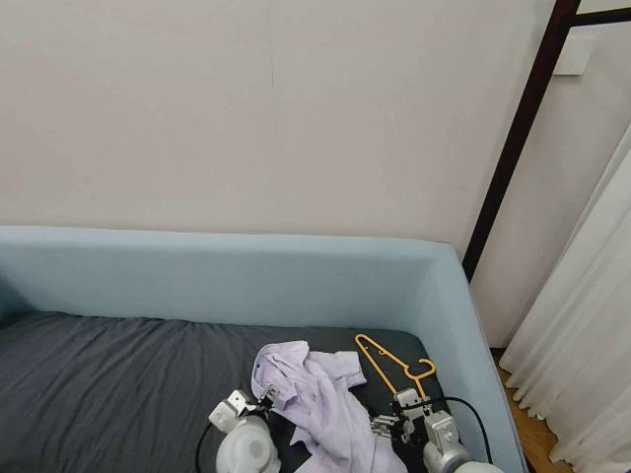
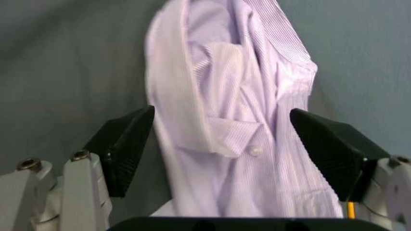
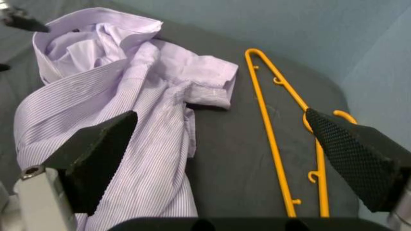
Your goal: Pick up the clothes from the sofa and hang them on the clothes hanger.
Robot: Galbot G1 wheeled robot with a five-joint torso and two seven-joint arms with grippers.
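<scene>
- Plain pale wall [image 1: 296, 108] runs behind everything, with a dark upright post [image 1: 513, 148] and a white curtain [image 1: 582, 374] off on the robot's right.
- Along the wall stands the sofa [image 1: 246, 281], light blue at the back and at its right end, with a dark grey seat cushion [image 1: 108, 384].
- On the cushion, towards the sofa's right end, lies the shirt [image 1: 320, 394]. It is lilac with fine stripes and crumpled into a loose heap, the collar end nearer the backrest and a short sleeve folded out towards the hanger.
- Just beside the shirt on the robot's right lies the hanger [image 1: 389, 365], orange and flat on the cushion, with its hook near the sofa's right arm. In the right wrist view there is a strip of bare cushion between the hanger [image 3: 282, 125] and the shirt's [image 3: 115, 110] sleeve.
- Left gripper [image 1: 251, 397] is low at the near left edge of the shirt. In its wrist view the gripper [image 2: 222, 115] has both black fingers spread wide, one on either side of the cloth [image 2: 237, 120], not closed on it.
- Right gripper [image 1: 394, 414] is low over the cushion between shirt and hanger. Its fingers, seen in its own view [image 3: 220, 114], are wide apart and hold nothing.
- One small white button [image 2: 255, 150] shows on a folded edge of the shirt.
</scene>
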